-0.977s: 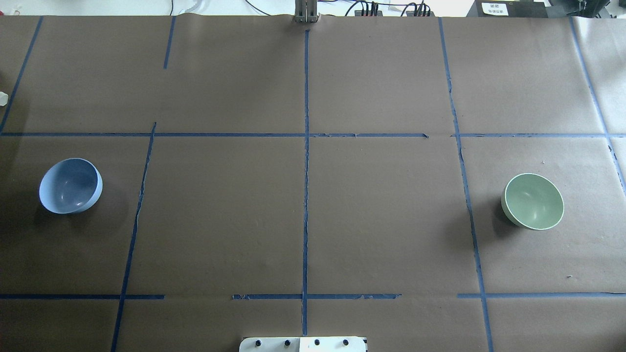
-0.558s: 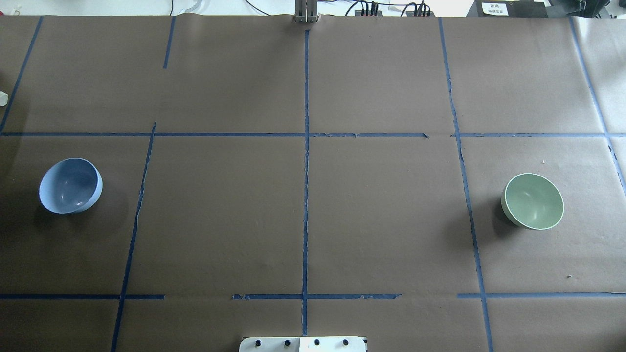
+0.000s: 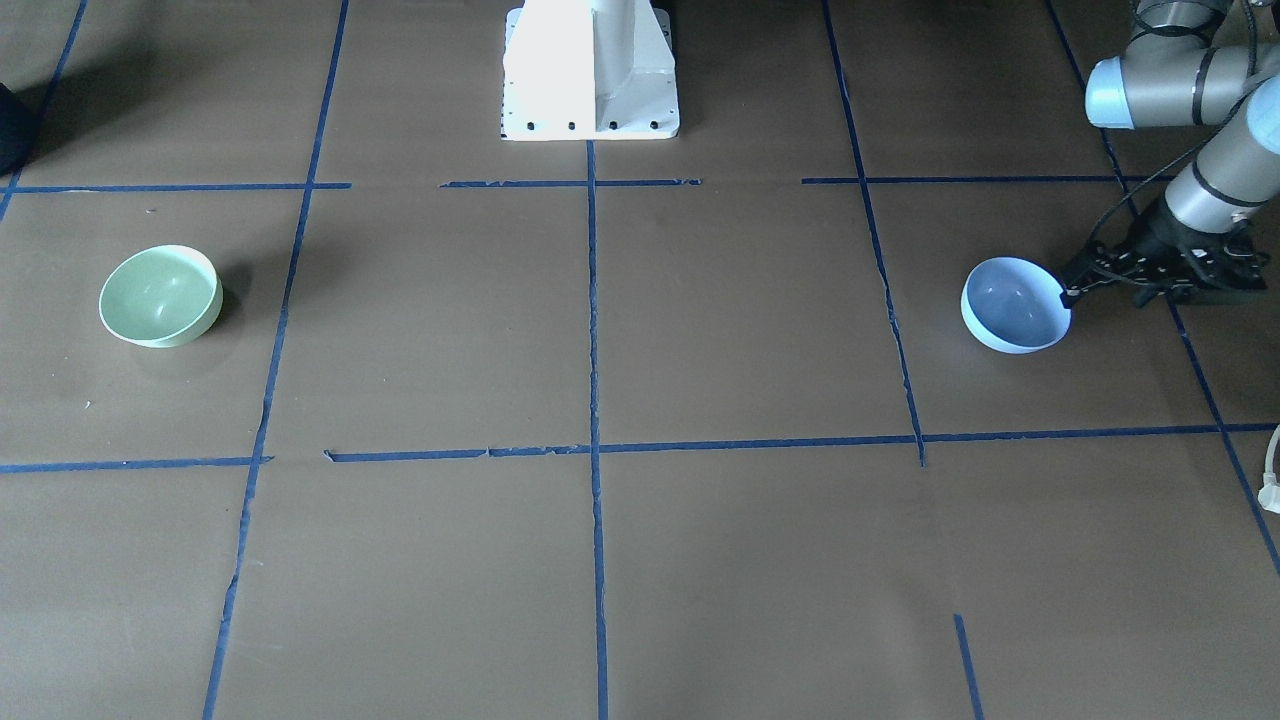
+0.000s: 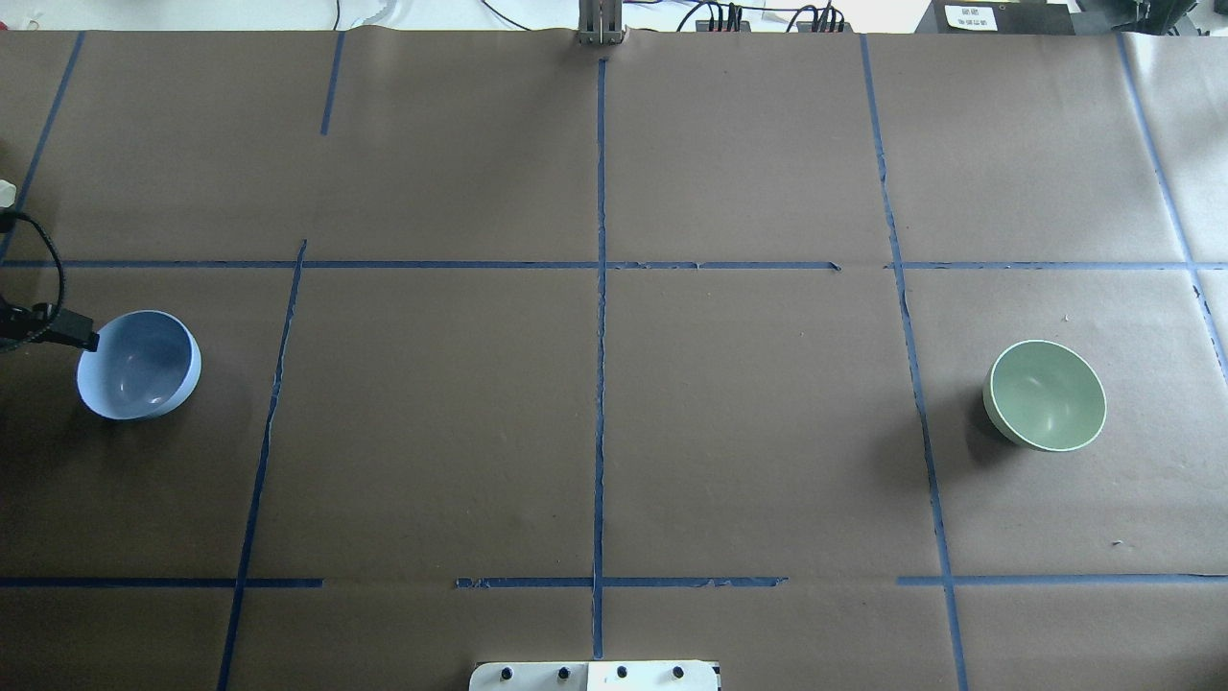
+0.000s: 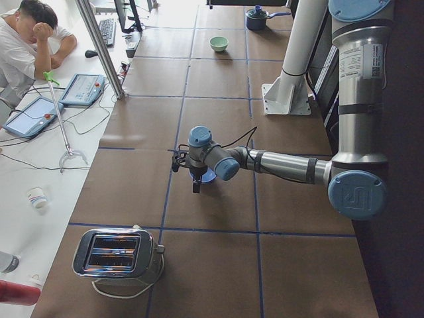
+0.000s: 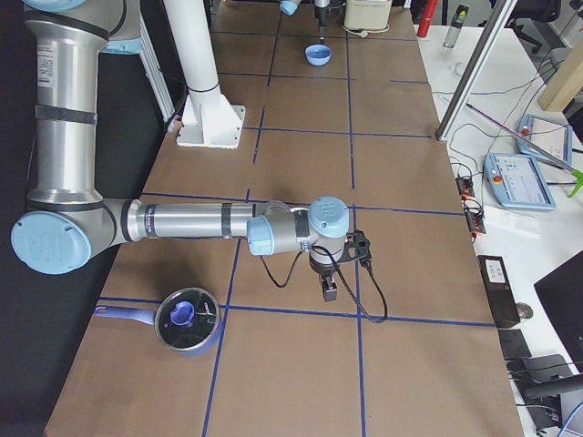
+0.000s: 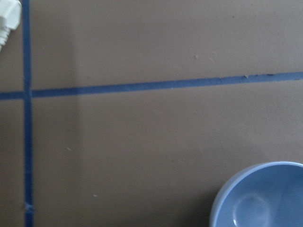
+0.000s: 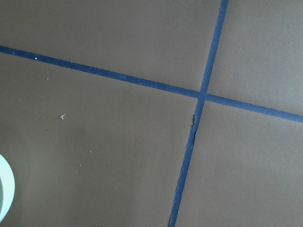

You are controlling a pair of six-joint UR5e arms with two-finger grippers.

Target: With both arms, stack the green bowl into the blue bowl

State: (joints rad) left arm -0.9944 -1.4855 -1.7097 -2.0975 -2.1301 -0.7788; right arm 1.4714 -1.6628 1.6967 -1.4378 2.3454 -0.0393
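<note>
The blue bowl [image 4: 139, 365] stands upright at the table's left; it also shows in the front view [image 3: 1015, 305] and the left wrist view [image 7: 262, 198]. The green bowl [image 4: 1046, 395] stands upright at the far right, apart from it [image 3: 160, 296]. My left gripper [image 3: 1078, 280] looks open, one fingertip at the blue bowl's outer rim [image 4: 88, 342]. My right gripper [image 6: 328, 287] shows in the exterior right view, beside the green bowl, which the wrist mostly hides; the gripper is open. The green bowl's rim [image 8: 4, 194] shows in the right wrist view.
The white pedestal base [image 3: 590, 70] stands at the table's near-robot middle. A toaster [image 5: 116, 252] sits on the left end, a lidded pot [image 6: 187, 319] on the right end. A white plug [image 7: 9, 19] lies near the left gripper. A person [image 5: 26, 40] sits at a side desk.
My left gripper has come into the overhead view from the left edge and now reaches the blue bowl's rim. Both bowls stay where they were.
</note>
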